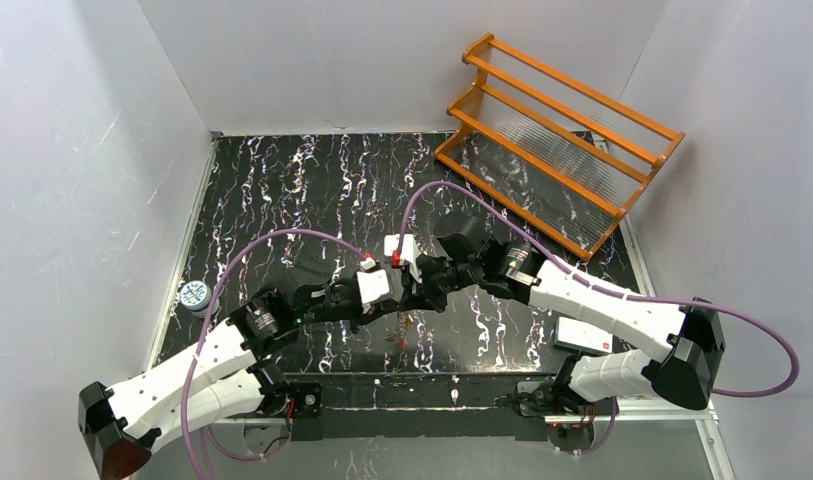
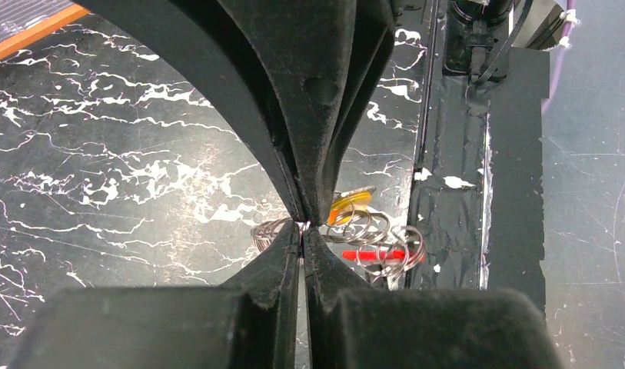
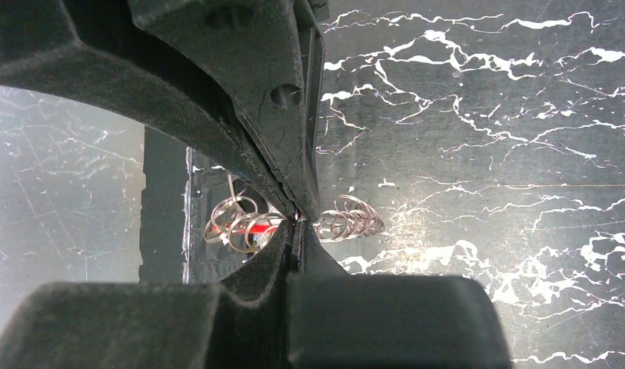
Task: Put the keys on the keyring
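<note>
keyring (image 2: 374, 254) above black white-veined tabletop (image 1: 282, 190); white walls (image 1: 72, 150), orange rack (image 1: 557, 140) behind.

left claw (image 1: 400, 297) and right claw (image 1: 422, 292) tip to tip above the near middle of the desk (image 1: 282, 180), keyring (image 2: 382, 254) at their tips, coils spreading to both sides, key (image 2: 349, 206) among the coils, rack (image 1: 557, 140) at the far right, round tub (image 1: 193, 295) at the left edge, flat box (image 1: 585, 335) beside the right arm

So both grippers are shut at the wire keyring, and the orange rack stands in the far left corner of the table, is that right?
Not quite. The orange rack stands in the far right corner, as the top view shows. The rest holds: the left gripper and right gripper are both shut at the keyring.
</note>
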You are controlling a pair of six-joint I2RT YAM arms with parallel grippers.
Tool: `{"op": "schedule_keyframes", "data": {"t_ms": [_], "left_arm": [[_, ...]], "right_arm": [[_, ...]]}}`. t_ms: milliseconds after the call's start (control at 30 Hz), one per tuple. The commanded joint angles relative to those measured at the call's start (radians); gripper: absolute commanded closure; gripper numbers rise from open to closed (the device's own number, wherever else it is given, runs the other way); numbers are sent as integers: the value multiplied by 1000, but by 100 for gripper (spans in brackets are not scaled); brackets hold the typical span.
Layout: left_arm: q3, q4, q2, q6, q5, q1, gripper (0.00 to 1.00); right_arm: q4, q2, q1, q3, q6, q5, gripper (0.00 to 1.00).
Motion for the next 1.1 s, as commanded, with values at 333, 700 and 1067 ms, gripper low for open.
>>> {"op": "schedule_keyframes", "data": {"t_ms": [333,700,1067], "left_arm": [[-63,95,-137,-49,-85,-2,100],[-255,487,-299,-150,-85,-2,100],[-305,627,-319,-193,-71,-2,100]], "right_arm": [[226,-132,-36,-74,70,43,42],[412,-163,-193,-146,201,-345,30],[490,-113,-198,-160,267,-439,43]]}}
